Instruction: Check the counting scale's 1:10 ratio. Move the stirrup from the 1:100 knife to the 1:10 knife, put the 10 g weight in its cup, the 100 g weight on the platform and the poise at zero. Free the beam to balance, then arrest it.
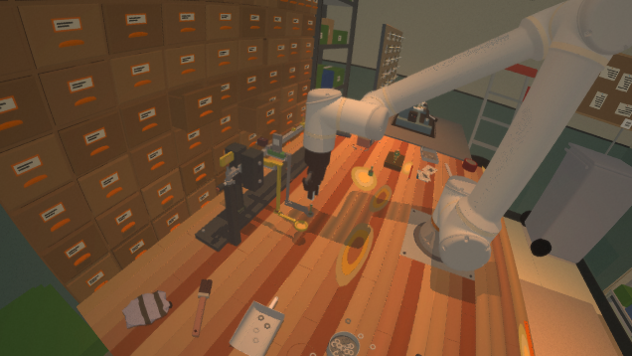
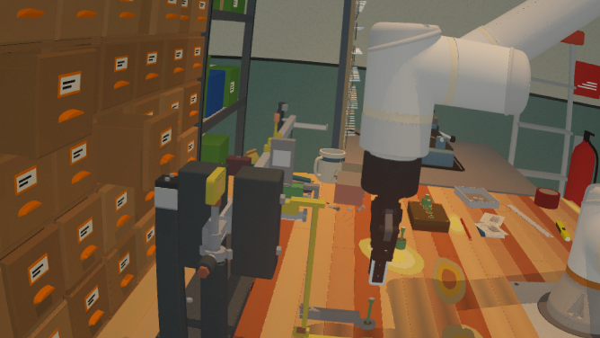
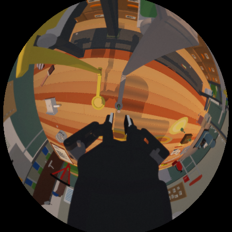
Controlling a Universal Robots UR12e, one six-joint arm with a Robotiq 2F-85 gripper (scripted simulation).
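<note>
My gripper (image 1: 311,194) (image 2: 377,273) (image 3: 118,119) hangs over the wooden bench beside the scale, partly closed and holding nothing. Straight below it a small green weight (image 2: 369,311) (image 3: 118,107) stands on the small platform at the end of the scale's grey arm (image 1: 298,205) (image 2: 334,313). The yellow stirrup (image 1: 280,186) (image 2: 308,265) hangs from the beam next to it, its round yellow cup (image 1: 300,224) (image 3: 98,102) low over the bench. The dark scale column (image 1: 238,191) (image 2: 215,233) stands to the left. Another green weight (image 1: 370,172) (image 2: 401,239) stands on a yellow disc further along the bench.
A wall of brown drawers (image 1: 99,124) rises behind the scale. A weight block (image 1: 395,159) (image 2: 428,215) lies beyond the yellow disc. A brush (image 1: 200,306), a cloth (image 1: 146,307) and a tray of washers (image 1: 257,329) lie at the bench's near end. My arm's base (image 1: 459,238) stands to the right.
</note>
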